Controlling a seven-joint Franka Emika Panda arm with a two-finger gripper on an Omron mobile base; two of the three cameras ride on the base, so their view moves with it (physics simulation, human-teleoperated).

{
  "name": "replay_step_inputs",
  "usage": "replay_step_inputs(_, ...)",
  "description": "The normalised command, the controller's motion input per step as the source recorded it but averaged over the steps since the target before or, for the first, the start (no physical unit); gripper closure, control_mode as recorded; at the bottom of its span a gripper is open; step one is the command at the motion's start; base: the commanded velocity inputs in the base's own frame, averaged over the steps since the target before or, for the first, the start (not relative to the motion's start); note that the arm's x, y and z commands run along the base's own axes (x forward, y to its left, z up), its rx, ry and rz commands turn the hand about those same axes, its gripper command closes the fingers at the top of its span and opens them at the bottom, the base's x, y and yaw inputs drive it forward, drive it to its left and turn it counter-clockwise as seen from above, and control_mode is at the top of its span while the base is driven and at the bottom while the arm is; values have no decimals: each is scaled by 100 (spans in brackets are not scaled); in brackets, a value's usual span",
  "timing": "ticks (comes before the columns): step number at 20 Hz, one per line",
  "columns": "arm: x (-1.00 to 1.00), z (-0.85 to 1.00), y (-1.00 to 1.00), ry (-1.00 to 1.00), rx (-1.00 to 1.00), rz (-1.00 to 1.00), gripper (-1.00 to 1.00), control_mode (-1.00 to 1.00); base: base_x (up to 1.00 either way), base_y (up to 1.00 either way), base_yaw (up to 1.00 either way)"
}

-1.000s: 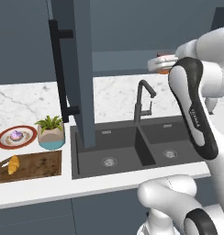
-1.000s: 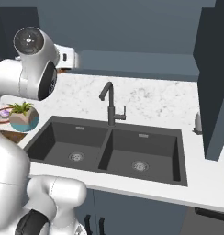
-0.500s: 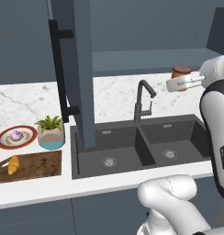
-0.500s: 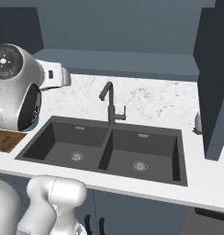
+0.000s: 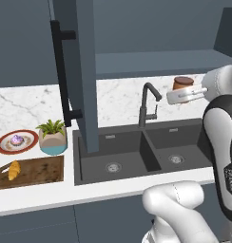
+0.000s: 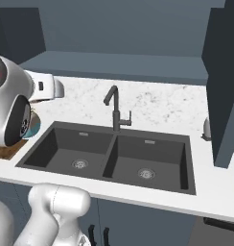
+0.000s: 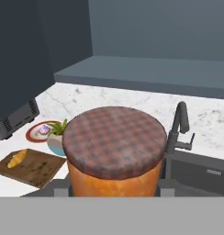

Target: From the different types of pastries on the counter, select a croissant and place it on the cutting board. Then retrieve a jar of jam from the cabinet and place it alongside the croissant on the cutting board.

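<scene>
Orange-brown glass, a small cylindrical jar of jam point(image 7: 114, 156) with a plaid-textured brown lid (no label readable), is pinched in my claw point(image 5: 187, 94) in front of the counter. On the white marble counter point(image 5: 23, 107), the golden croissant point(image 5: 14, 170) lies on the dark wooden cutting board point(image 5: 39, 171).

The white grey-veined marble counter point(image 5: 27, 102) carried, at its left end, a dark brown wooden cutting board point(image 5: 37, 170) with a golden croissant point(image 5: 14, 170) on it, a red-rimmed plate point(image 5: 4, 144), a potted plant point(image 5: 53, 138), and a sunken double sink point(image 5: 137, 154).
</scene>
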Motion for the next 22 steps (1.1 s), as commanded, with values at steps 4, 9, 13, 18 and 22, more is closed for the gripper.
replay_step_inputs(4, 0, -5, 1, 1, 0, 0, 100, 100, 0, 1, 0)
replay_step_inputs(9, 0, 0, 0, 0, 0, 0, 100, 100, -68, -8, 0)
replay_step_inputs(13, 0, 0, 0, 0, 0, 0, 100, 100, -100, -19, 0)
replay_step_inputs(18, 0, 0, 0, 0, 0, 0, 100, 100, -100, -4, 0)
replay_step_inputs(22, 0, 0, 0, 0, 0, 0, 100, 100, -100, 22, 0)
